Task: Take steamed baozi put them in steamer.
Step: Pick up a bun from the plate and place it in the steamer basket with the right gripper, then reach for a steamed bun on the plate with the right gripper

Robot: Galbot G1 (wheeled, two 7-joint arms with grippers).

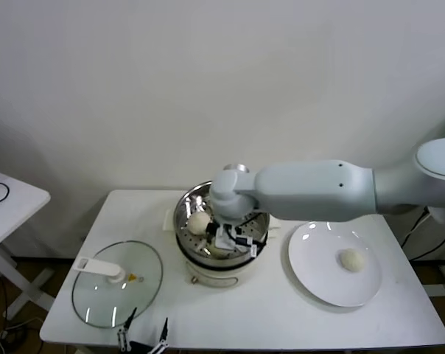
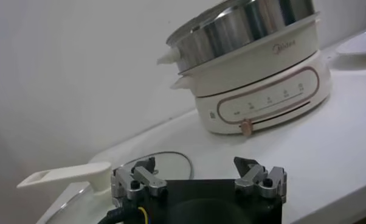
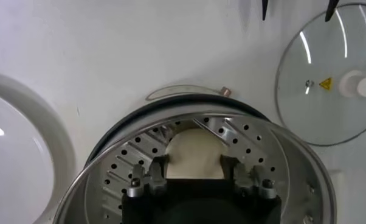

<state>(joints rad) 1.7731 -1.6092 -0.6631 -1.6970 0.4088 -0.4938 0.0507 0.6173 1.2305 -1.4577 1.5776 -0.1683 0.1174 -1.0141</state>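
Glass first, at the left of the white table [image 1: 281, 317]: a round lid [image 1: 117, 284] with a white handle lies flat on the tabletop, well apart from the plate on the far side. Just beside its near edge, the left gripper [image 1: 143, 339] is parked low at the table's front, its two dark fingers spread apart with nothing between them.

At the middle stands the steamer [image 1: 184, 221], a shiny steel pot on a cream base. The right arm reaches across from the right and covers much of the pot's opening, so part of the perforated floor is hidden. The right gripper [image 3: 193, 176] is down inside the pot, its jaws straddling one steamed baozi [image 3: 194, 152] that rests on the tray floor; whether the fingers still pinch the bun or have let go cannot be told. In the head view two buns show in the pot: one [image 1: 199, 222] clear of the gripper on its left, another [image 1: 216, 249] partly hidden under it.

At the right, a flat white plate [image 1: 318, 258] holds a single bun [image 1: 352, 259], untouched.
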